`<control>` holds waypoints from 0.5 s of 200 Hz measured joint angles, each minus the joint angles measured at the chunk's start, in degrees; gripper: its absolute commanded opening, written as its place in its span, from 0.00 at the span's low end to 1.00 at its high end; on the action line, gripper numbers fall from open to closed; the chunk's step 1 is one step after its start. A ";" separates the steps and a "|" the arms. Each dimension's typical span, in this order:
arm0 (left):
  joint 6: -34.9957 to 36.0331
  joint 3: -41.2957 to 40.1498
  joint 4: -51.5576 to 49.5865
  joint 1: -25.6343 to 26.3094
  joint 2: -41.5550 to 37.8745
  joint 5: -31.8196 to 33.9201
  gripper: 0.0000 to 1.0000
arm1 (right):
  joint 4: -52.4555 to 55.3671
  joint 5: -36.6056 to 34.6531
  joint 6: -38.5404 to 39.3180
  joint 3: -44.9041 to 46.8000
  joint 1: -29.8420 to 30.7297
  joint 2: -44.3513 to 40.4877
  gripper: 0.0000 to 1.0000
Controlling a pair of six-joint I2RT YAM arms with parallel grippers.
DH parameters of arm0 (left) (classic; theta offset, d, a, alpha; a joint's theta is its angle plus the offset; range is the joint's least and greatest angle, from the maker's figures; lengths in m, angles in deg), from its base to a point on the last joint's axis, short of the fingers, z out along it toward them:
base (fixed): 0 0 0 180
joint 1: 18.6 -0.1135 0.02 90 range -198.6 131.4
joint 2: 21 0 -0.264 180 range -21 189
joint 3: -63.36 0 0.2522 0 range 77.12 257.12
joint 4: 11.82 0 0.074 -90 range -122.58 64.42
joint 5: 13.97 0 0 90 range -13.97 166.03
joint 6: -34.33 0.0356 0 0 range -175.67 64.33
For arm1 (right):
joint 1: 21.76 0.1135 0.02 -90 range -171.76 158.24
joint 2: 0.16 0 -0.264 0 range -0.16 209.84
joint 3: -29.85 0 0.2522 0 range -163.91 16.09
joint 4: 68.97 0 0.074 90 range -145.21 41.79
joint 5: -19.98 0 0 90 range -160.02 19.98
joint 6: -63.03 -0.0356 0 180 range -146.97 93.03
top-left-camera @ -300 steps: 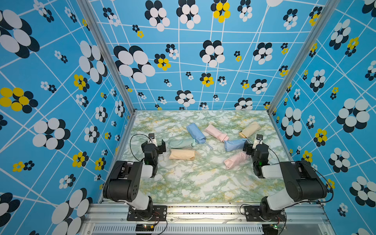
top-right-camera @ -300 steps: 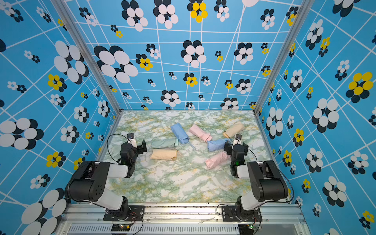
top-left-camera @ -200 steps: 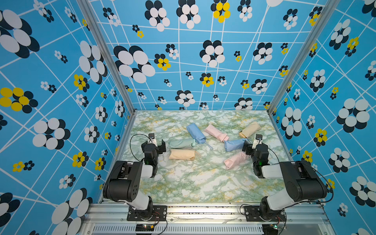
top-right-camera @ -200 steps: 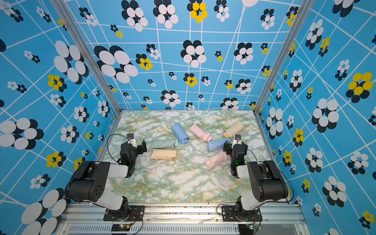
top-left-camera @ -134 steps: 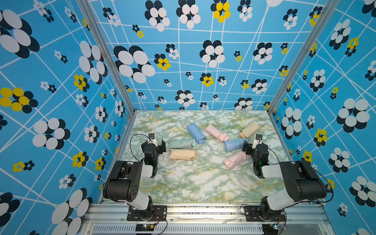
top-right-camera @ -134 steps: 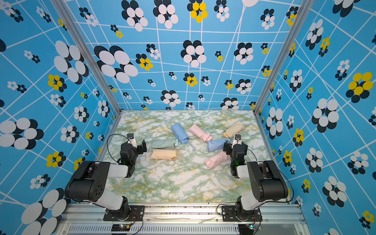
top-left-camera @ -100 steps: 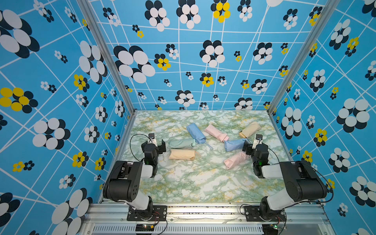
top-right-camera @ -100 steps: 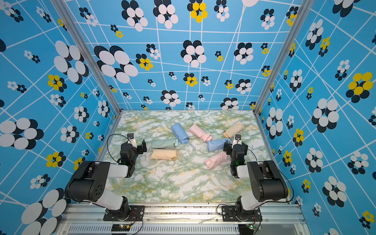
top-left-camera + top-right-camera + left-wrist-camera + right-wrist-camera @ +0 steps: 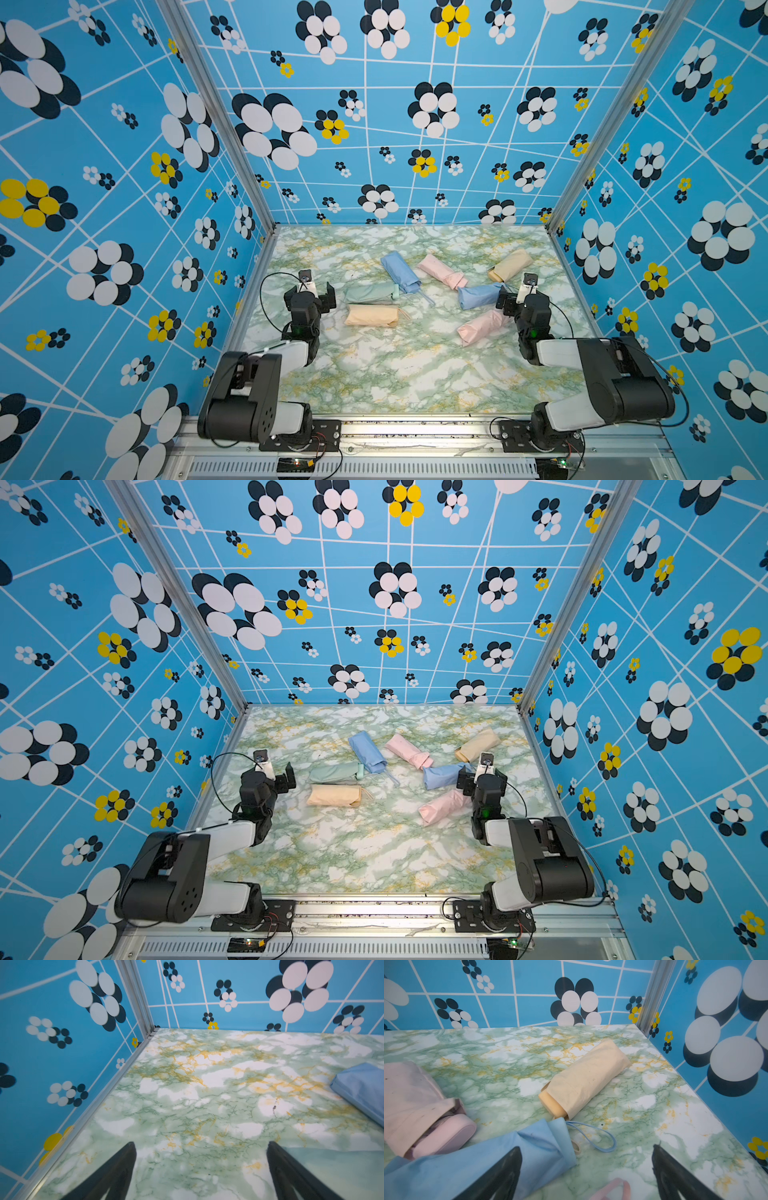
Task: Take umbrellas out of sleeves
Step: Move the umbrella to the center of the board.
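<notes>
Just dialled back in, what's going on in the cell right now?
Nothing is held. The left pincer and right pincer sit open and low at either side of the table. Seven umbrellas lie scattered on it, all sleeved; the beige sleeve by the right pincer shows its handle poking out.

Bright even light, soft faint shadows, wide-angle bending at edges, wrist views blurred close up

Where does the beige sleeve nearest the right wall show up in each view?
Top view: beige sleeve, back right of the table.
Top view: beige sleeve, same spot.
Left wrist: not in it.
Right wrist: beige sleeve, mid-picture.
Landmark: blue sleeve by its open end.
</notes>
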 measured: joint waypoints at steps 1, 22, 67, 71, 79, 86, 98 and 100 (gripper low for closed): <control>-0.22 0.20 -0.61 0.00 -0.74 0.11 0.99 | 0.31 0.04 0.00 -0.04 0.00 -0.33 0.99; -3.08 3.26 -8.13 0.00 -8.46 0.07 0.99 | 7.17 1.51 -0.46 -1.99 0.00 -8.07 0.99; -10.54 8.79 -25.22 0.20 -16.68 -8.92 1.00 | 23.98 6.56 -3.74 -8.87 0.31 -19.96 0.99; -11.21 9.49 -26.93 0.28 -16.81 -10.19 1.00 | 25.49 7.21 -4.17 -9.51 0.44 -20.70 0.99; -12.55 10.73 -29.97 0.44 -16.83 -12.44 1.00 | 28.06 8.33 -4.79 -10.62 0.76 -21.86 0.99; -13.66 11.50 -32.13 0.61 -16.83 -14.49 1.00 | 30.18 9.31 -5.29 -11.52 1.07 -22.56 0.99; -15.67 12.00 -34.75 0.79 -16.52 -18.14 0.99 | 33.81 11.17 -6.01 -13.33 1.81 -23.04 0.99; -15.98 12.04 -35.23 0.83 -16.44 -18.78 0.99 | 34.45 11.41 -6.10 -13.66 1.97 -23.04 0.99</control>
